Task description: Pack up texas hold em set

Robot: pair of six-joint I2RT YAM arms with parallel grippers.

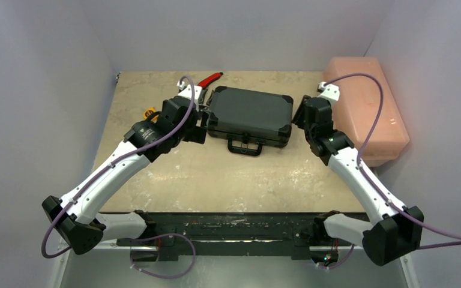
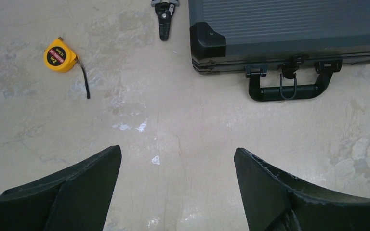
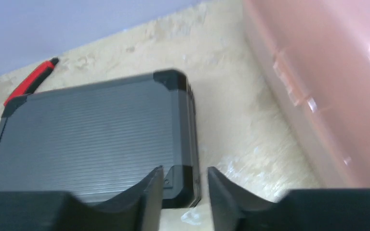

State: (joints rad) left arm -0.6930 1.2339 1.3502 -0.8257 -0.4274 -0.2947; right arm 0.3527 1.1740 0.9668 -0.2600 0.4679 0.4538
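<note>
The black briefcase of the hold em set lies shut and flat at the back middle of the table, its handle toward me. It also shows in the left wrist view and the right wrist view. No chips, card decks, dice or discs are in view. My left gripper is open and empty over bare table, left of the case's near left corner. My right gripper hovers at the case's right end, jaws a narrow gap apart and empty, just above the near right corner.
A red tool lies behind the case's left corner, also seen in the right wrist view. A yellow tape measure sits left of the case. A pink plastic box stands along the right edge.
</note>
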